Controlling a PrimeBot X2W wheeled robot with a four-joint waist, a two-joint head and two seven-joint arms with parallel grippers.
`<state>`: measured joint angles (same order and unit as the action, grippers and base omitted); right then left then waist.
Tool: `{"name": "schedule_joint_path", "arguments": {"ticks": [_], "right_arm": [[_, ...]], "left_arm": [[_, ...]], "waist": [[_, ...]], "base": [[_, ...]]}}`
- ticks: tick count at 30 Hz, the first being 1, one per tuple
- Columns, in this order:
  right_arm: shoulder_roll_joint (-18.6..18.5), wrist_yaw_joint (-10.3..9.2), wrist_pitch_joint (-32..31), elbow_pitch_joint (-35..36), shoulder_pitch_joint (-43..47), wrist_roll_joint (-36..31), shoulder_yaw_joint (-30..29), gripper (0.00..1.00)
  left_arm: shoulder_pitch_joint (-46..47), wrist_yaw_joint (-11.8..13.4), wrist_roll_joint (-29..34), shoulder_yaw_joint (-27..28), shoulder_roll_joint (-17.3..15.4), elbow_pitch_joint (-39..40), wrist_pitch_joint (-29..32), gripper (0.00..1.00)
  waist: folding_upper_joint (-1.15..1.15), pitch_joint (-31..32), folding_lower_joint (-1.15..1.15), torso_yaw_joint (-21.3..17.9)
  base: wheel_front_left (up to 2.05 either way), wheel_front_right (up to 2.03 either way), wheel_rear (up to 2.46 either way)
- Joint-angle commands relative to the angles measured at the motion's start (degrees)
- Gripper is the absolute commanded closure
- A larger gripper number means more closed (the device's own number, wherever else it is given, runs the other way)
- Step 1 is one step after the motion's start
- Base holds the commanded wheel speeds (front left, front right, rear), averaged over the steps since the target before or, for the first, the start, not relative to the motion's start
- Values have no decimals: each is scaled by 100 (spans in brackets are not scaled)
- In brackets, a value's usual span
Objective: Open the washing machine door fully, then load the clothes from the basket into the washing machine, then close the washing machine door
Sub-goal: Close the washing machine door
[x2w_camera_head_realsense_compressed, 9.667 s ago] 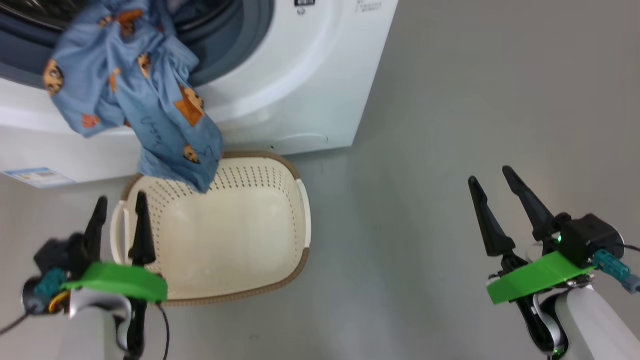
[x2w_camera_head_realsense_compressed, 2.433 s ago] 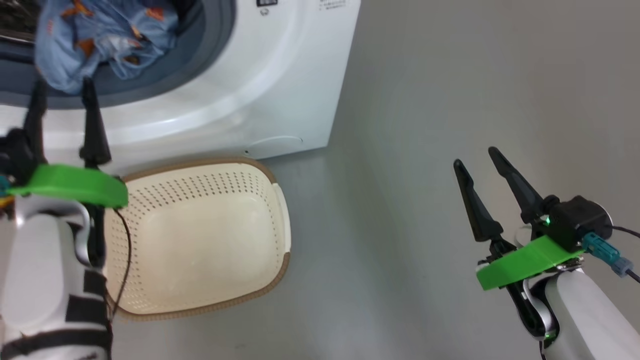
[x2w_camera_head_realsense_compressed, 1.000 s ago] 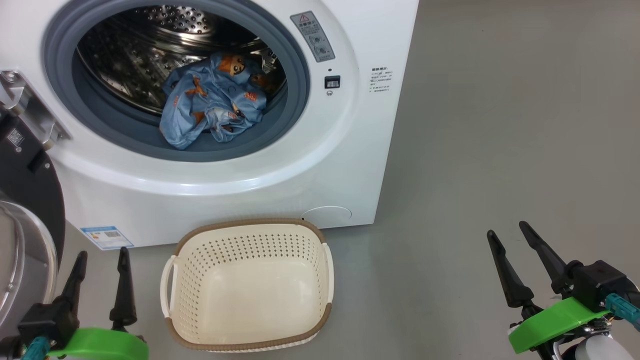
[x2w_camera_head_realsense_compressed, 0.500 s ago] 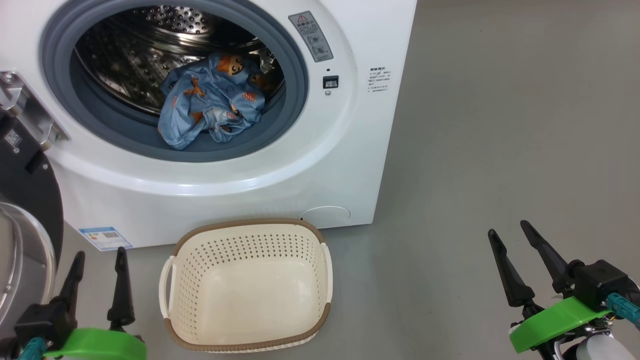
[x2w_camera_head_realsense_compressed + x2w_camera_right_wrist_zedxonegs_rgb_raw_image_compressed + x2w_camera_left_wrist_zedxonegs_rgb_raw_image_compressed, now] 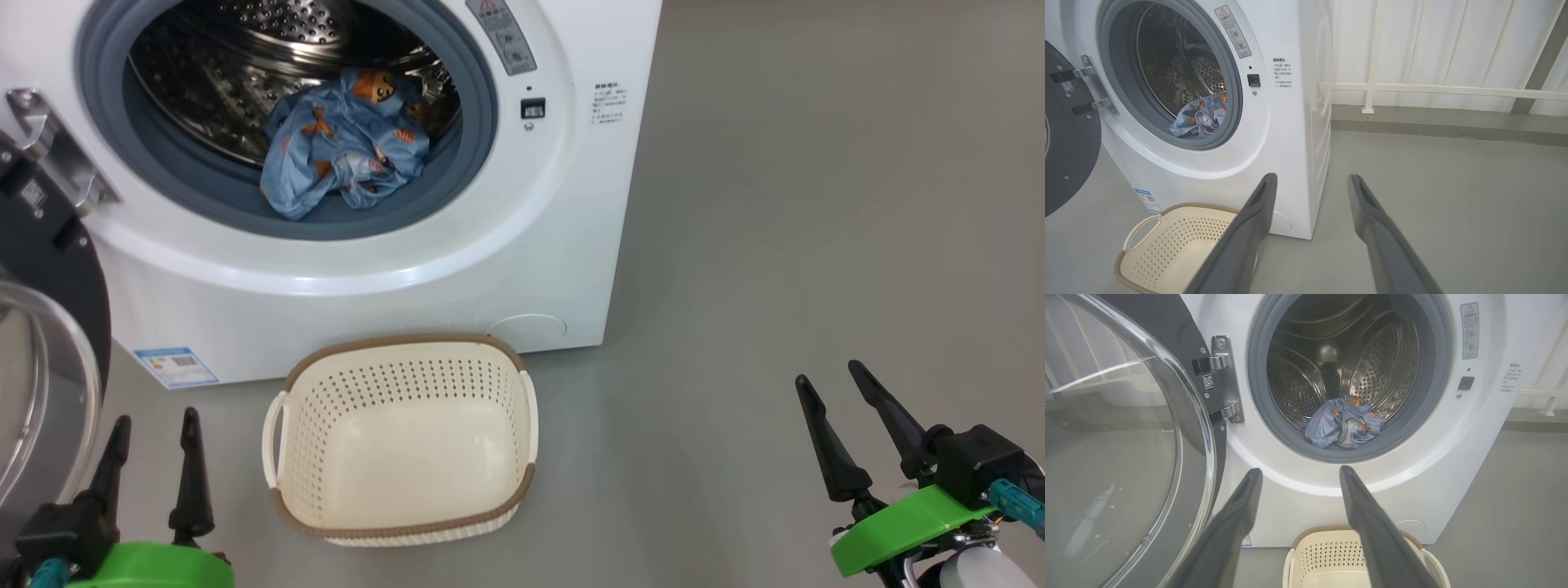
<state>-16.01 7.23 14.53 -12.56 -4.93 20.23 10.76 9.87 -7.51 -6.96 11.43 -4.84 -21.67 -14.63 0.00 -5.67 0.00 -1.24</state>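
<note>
Washing machine [image 5: 571,204]: stands on the grey floor [image 5: 775,204]; the head view now takes in its whole mouth from further back, which is the camera's shift, not the machine's
Door [image 5: 49,269]: swung wide on its hinge [image 5: 53,159] at the machine's left, glass bowl bulging toward the robot; the opening step looks done, and it hangs as it did a second ago
Basket [image 5: 400,347]: on the floor just before the machine's front, nothing in it; some seconds ago a blue garment trailed down onto its far rim, and now that rim is bare
Clothes [image 5: 343,155]: a blue bear-printed bundle at the front of the drum [image 5: 212,82], within the grey gasket [image 5: 478,139]; earlier it spilled out over the lip; whether a fold rests on the gasket I cannot tell
Left end effector [image 5: 157,416]: fingers spread wide, holding nothing; moments ago it was up at the drum's lip by the cloth, and now it sits low between basket and door
Right end effector [image 5: 829,372]: fingers well apart, empty, over bare floor to the right, much where it was
Meaning: loading seems finished, so only closing is left; the left arm is nearer the door, and cloth so near the lip could catch in the seal
</note>
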Motion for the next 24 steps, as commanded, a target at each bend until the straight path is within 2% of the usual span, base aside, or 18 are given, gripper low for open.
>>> {"name": "schedule_joint_path", "arguments": {"ticks": [1,9,18,24], "right_arm": [[-103,25,47,130,-2,14,91,11],[-124,25,47,141,15,13,83,11],[-123,25,47,157,13,-2,112,11],[-135,25,47,183,-12,-22,137,11]], "left_arm": [[-27,3,31,185,-150,190,-37,0],[-93,2,35,153,-153,275,-37,0],[-131,2,23,127,-125,291,-37,0],[-136,2,46,178,-87,308,-37,0]], "waist": [[0,9,0,0],[0,41,0,13],[0,55,0,65],[0,18,0,240]], "base": [[-130,130,0],[-73,73,0],[-2,2,0],[0,0,0]]}}
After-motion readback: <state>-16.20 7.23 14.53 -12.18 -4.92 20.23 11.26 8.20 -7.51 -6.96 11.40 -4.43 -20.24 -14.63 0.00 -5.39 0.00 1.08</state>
